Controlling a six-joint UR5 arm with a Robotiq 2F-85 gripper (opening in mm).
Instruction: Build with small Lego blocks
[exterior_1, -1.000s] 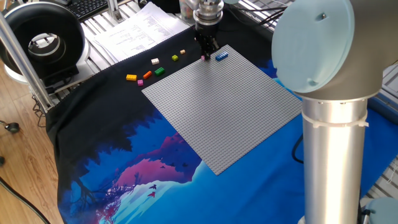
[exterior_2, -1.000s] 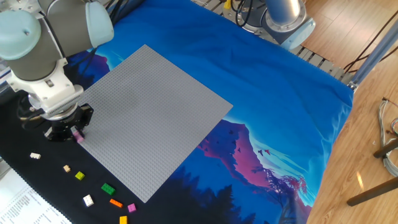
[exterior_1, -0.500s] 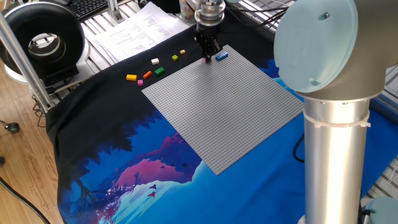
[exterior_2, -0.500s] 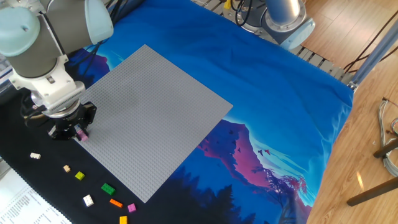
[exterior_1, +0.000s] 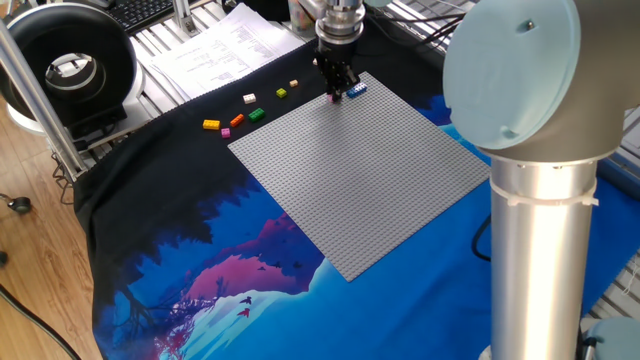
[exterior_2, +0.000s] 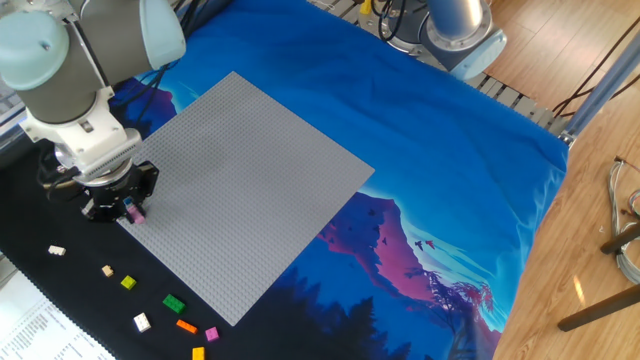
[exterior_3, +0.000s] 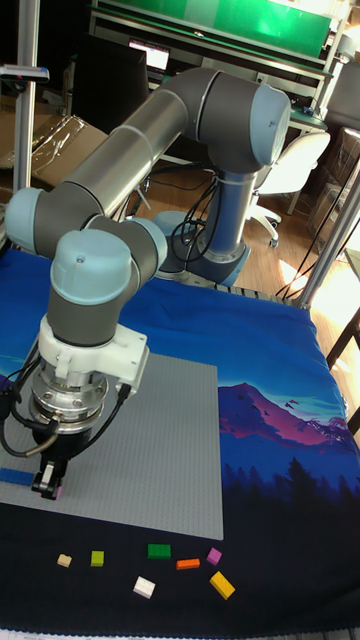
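My gripper (exterior_1: 336, 90) points straight down at the far corner of the grey baseplate (exterior_1: 365, 175), shut on a small pink brick (exterior_1: 332, 97). That pink brick (exterior_2: 133, 213) sits at or just above the plate's edge (exterior_2: 240, 190); contact with the studs cannot be told. A blue brick (exterior_1: 357, 90) lies on the plate right beside the gripper, also visible as the blue brick (exterior_3: 15, 475). Several loose bricks lie on the black cloth: yellow (exterior_1: 211, 125), orange (exterior_1: 237, 120), green (exterior_1: 257, 114), white (exterior_1: 249, 98), tan (exterior_1: 293, 84) and another pink one (exterior_2: 211, 334).
Printed paper sheets (exterior_1: 225, 50) and a black round device (exterior_1: 70, 65) sit beyond the loose bricks. The arm's thick base column (exterior_1: 535, 230) stands at the plate's right side. A blue patterned cloth (exterior_2: 430, 170) covers the table.
The gripper has shifted slightly inward over the baseplate's corner, carrying the pink brick closer to the blue brick. The loose bricks have not moved.
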